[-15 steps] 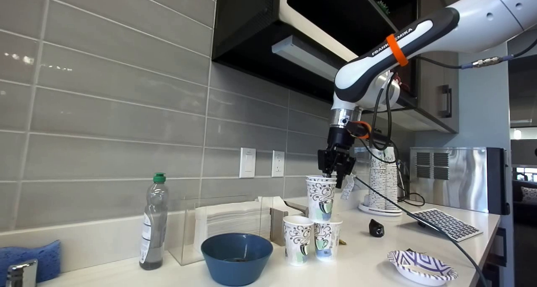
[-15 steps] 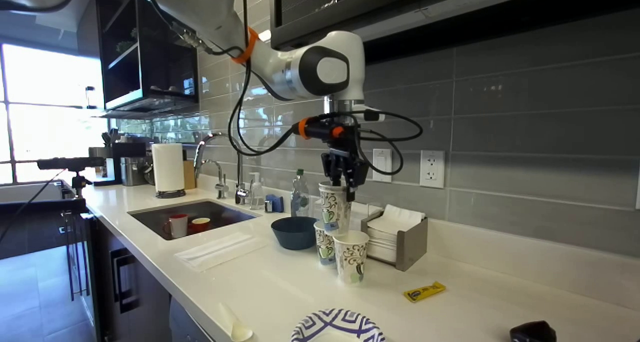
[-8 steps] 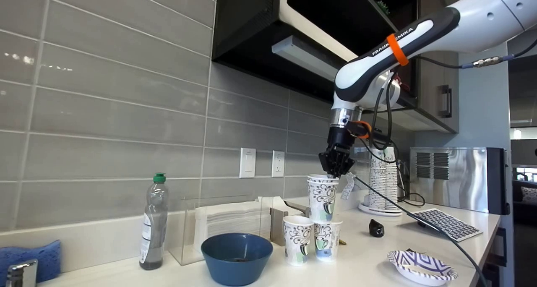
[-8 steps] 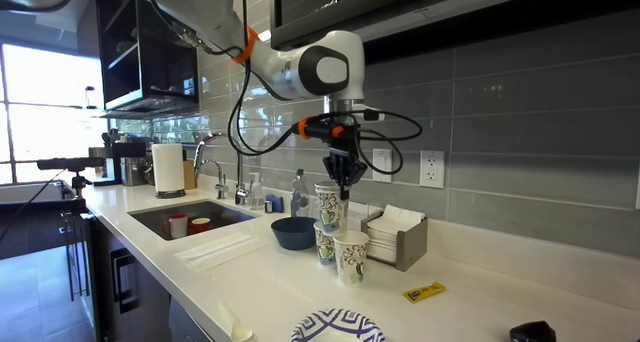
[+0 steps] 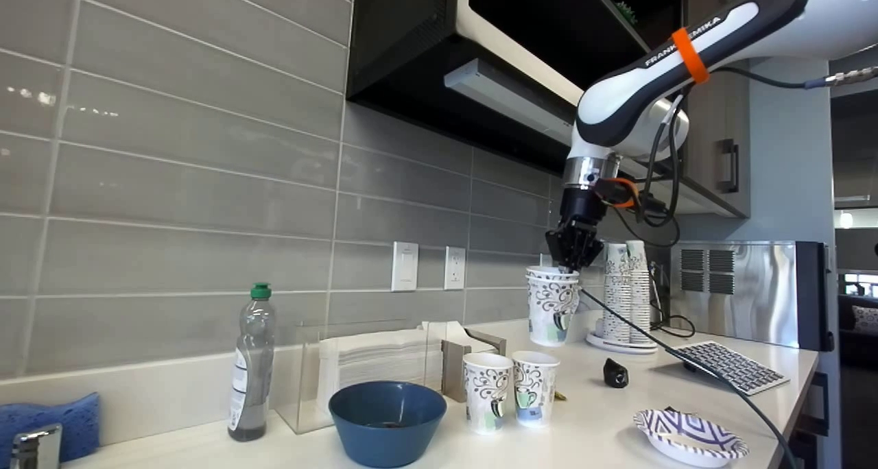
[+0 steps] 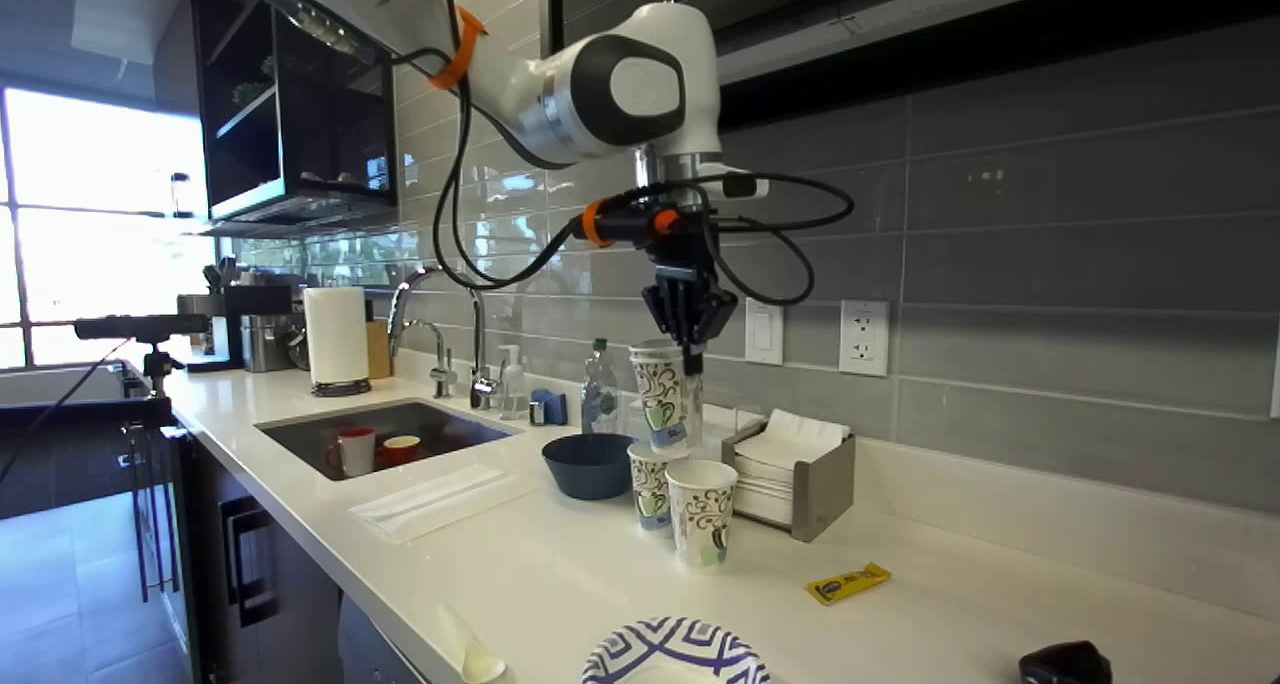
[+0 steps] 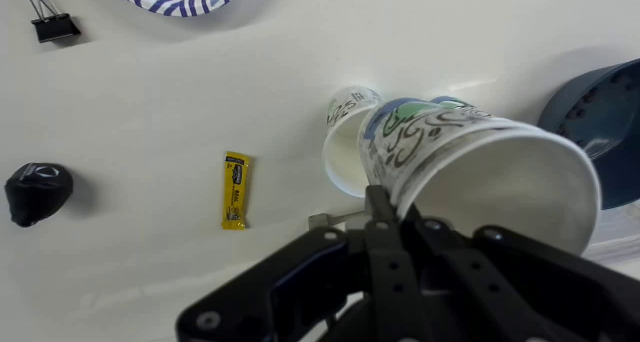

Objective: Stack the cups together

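Above the counter (image 5: 590, 428), the end effector (image 7: 396, 208) is all but closed, pinching the rim of some nested paper cups (image 5: 552, 311), where I count two lips; they hang in the air, slightly tilted. Lower down, two upright cups (image 5: 488, 397) stand on the counter just beside each other. In both exterior views I see the blue bowl (image 5: 387, 438) near them on the left and the napkin holder (image 5: 455, 373) on their far side, while the patterned plate (image 5: 689, 438) lies well apart from them.
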Tool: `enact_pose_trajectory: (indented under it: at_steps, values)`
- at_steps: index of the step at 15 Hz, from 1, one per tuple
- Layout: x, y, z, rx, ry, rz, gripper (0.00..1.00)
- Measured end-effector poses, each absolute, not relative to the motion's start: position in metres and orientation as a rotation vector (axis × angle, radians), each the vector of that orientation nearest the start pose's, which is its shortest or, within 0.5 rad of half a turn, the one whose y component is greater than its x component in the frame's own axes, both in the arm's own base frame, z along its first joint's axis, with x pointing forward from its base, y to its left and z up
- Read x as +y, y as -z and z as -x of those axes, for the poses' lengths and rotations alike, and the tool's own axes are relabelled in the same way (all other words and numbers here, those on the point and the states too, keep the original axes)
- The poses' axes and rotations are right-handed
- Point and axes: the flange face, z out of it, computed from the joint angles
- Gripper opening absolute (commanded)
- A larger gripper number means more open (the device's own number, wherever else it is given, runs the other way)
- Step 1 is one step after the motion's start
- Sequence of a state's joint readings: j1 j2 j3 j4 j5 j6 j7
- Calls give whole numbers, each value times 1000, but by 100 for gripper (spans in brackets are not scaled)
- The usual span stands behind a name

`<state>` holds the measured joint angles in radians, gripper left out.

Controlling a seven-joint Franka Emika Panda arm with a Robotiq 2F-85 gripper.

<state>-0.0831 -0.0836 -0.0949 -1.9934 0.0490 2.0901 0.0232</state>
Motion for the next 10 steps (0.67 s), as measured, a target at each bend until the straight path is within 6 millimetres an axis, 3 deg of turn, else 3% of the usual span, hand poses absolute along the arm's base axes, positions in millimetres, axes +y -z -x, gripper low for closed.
enact_pose_trajectory:
  at_steps: [5, 10]
  values:
    - [-93, -546, -523, 268, 371, 3074, 1]
    - [-104, -536, -517, 225, 372, 3081, 1]
